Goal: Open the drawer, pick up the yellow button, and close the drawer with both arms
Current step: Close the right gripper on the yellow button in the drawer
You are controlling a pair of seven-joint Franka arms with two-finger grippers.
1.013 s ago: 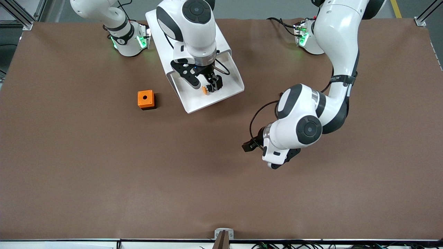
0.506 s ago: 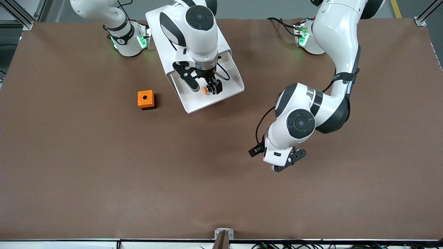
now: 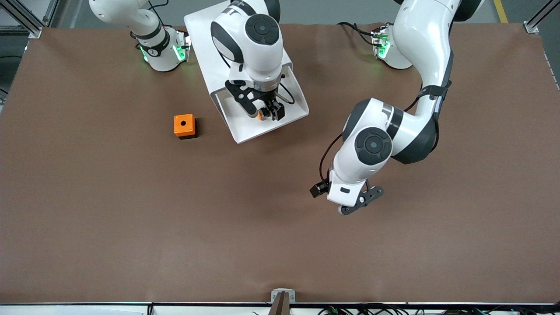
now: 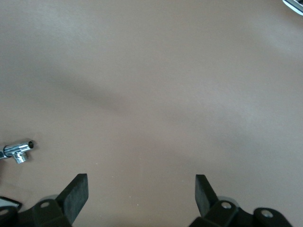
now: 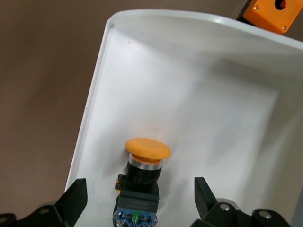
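The uppermost drawer [image 3: 239,127] is pulled out of the white cabinet [image 3: 202,30] toward the front camera. The button [image 5: 142,176] lies on its side in the drawer [image 5: 199,109], with an orange cap, black body and blue rear block. In the front view only a bit of orange [image 3: 260,115] shows. My right gripper [image 3: 265,111] is low over the drawer. In the right wrist view it [image 5: 140,190] is open, with a finger on each side of the button and clear of it. My left gripper [image 3: 358,202] hangs over bare table. In the left wrist view it [image 4: 140,187] is open and empty.
An orange cube with a hole [image 3: 184,125] stands on the brown table [image 3: 131,210], beside the drawer toward the right arm's end. It also shows in the right wrist view [image 5: 277,12]. A small chrome fitting [image 4: 17,151] shows at the edge of the left wrist view.
My right gripper has come down around the button, which now shows less in the front view. My left arm has turned its wrist and shifted a little over the table.
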